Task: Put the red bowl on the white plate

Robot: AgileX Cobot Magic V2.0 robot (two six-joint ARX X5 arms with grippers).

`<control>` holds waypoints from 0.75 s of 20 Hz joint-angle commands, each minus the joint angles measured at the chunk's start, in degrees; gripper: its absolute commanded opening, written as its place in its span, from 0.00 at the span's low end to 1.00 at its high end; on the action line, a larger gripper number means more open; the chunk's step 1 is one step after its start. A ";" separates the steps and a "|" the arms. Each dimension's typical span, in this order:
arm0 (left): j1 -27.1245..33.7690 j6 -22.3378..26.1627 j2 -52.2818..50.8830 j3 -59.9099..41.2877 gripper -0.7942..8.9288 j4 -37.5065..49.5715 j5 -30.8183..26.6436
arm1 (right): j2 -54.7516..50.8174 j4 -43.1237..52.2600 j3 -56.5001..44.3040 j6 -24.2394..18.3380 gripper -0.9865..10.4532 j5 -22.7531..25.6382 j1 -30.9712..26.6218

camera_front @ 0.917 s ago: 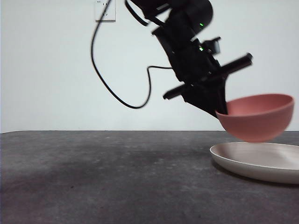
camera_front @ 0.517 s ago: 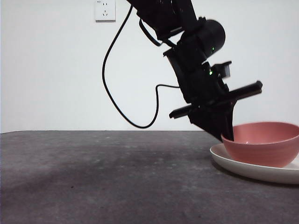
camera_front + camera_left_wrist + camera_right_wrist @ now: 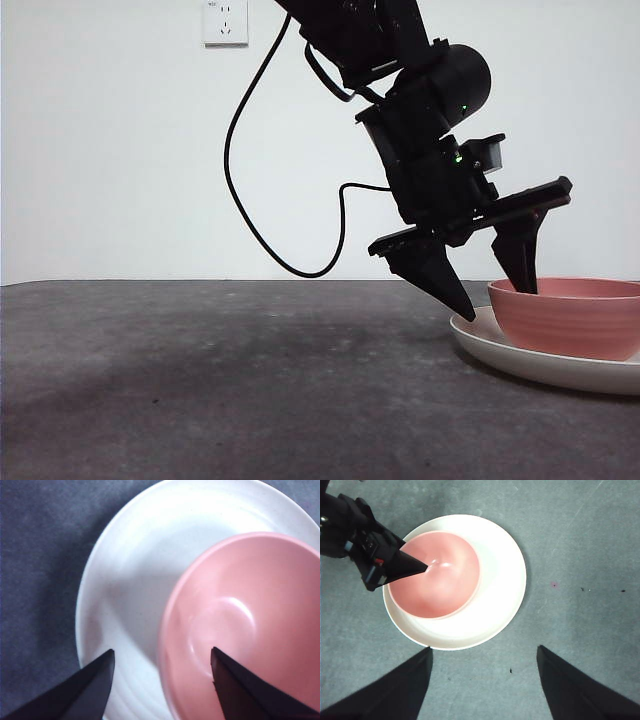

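The bowl (image 3: 567, 318) is down on the plate (image 3: 510, 352), sitting flat with its rim level. From the high right wrist view it sits off-centre, pushed toward one side of the plate (image 3: 500, 575), its wall close to the plate's rim there and a broad bare crescent of white on the other side. It's a salmon-pink bowl (image 3: 437, 575), matte, with faint ridges round the side and a soft sheen in the hollow. The plate is wide, shallow and cream, with a raised rim, and it lies at the right of the table (image 3: 220, 380), partly cut by the picture's edge.

The left gripper (image 3: 490, 275) straddles the bowl's left wall with its jaws apart: one tip hangs inside the bowl, the other outside, low over the plate's left rim. The left wrist view agrees, with one jaw over the pink interior (image 3: 240, 630) and one over the white (image 3: 130, 580), and neither seems to press on the wall. So I'd call the placing done and the release made; what's left is getting out clean.

To do that well, I'd lift straight up with the jaws wide, no sideways drift, because the inner tip could catch the rim and tip or drag a bowl already near the plate's edge.

The right gripper (image 3: 482, 680) waits high above the table, jaws spread and empty.
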 commanded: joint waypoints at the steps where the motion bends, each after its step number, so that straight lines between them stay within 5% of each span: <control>1: -0.57 1.49 0.26 3.58 0.41 -0.48 0.39 | 0.28 0.52 0.94 0.79 0.37 0.24 0.04; 15: 12.83 5.29 -26.36 5.33 0.41 -13.64 0.39 | 0.28 1.09 0.94 0.79 0.37 0.24 0.04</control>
